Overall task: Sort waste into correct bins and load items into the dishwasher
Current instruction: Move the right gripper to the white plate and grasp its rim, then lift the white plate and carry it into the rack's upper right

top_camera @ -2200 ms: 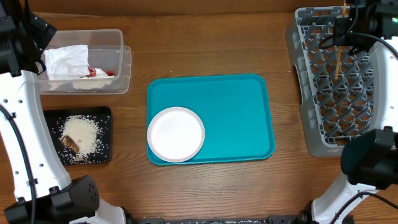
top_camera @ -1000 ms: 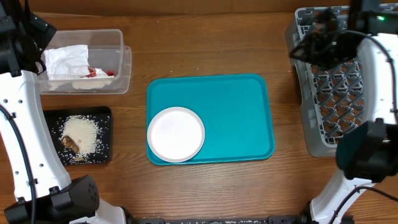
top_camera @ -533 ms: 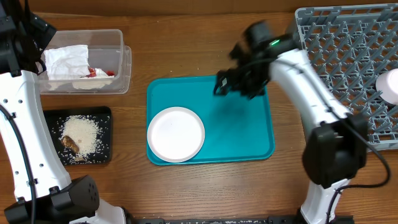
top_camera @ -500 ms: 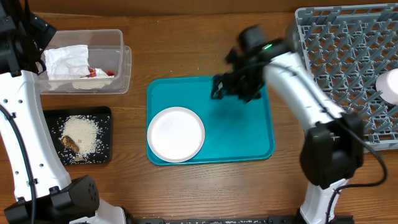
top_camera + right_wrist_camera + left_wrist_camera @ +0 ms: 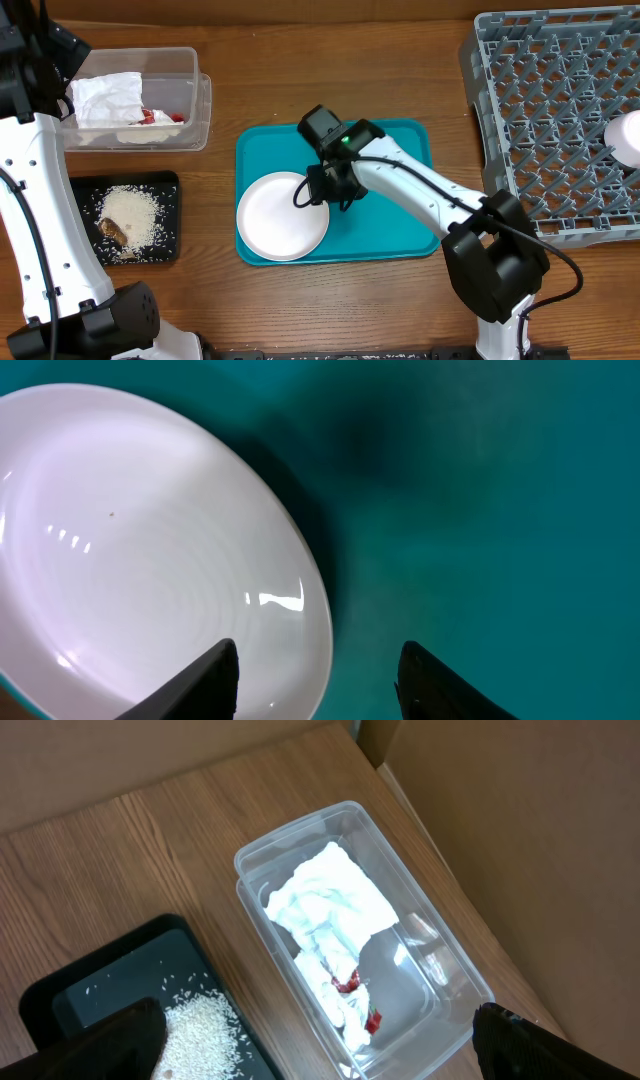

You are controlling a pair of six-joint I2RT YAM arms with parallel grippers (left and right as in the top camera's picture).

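A white round plate (image 5: 280, 218) lies on the front left of the teal tray (image 5: 385, 160). My right gripper (image 5: 322, 190) is low over the plate's right rim. In the right wrist view the plate (image 5: 150, 560) has its rim between the two dark fingers (image 5: 215, 680). The right gripper (image 5: 320, 685) is open, with a gap showing on both sides of the rim. The grey dishwasher rack (image 5: 555, 110) stands at the right with a white dish (image 5: 626, 138) at its right edge. My left gripper (image 5: 320, 1060) hangs wide open above the clear tub (image 5: 440, 1010).
The clear tub (image 5: 195, 100) holds a crumpled napkin (image 5: 108, 98) and a red wrapper (image 5: 160, 117). The black tray (image 5: 82, 190) at the front left carries rice (image 5: 135, 212) and a brown scrap (image 5: 112, 231). Bare wood surrounds the teal tray.
My right arm has swung left from the rack, crossed the teal tray and come down at the plate's right rim. The left arm has not moved.
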